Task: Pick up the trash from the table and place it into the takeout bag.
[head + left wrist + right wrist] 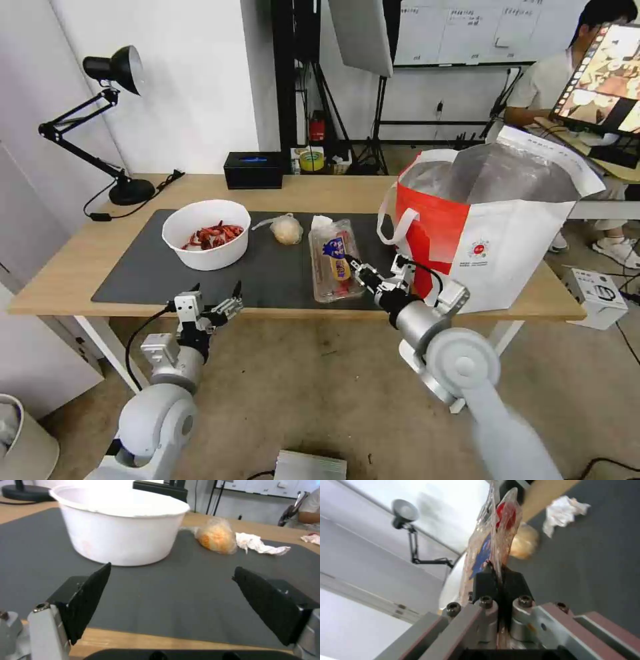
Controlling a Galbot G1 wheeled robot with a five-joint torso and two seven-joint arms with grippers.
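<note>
My right gripper (353,265) is shut on the near right edge of the clear clamshell tray (333,267), which lies over the dark mat (140,267) beside the takeout bag (493,227). In the right wrist view the black fingers (483,580) pinch the tray's rim (496,530). A crumpled white tissue (321,222) sits just behind the tray. The clear bag with a beige lump (287,230) and the white bowl of red shells (207,233) stand further left. My left gripper (215,293) hangs open at the table's (67,267) front edge, facing the bowl (123,525).
A black tissue box (253,170) and a black desk lamp (113,120) stand along the table's back edge. The takeout bag stands open at the right end, foil lining showing. A small white box (597,297) lies on the floor at right.
</note>
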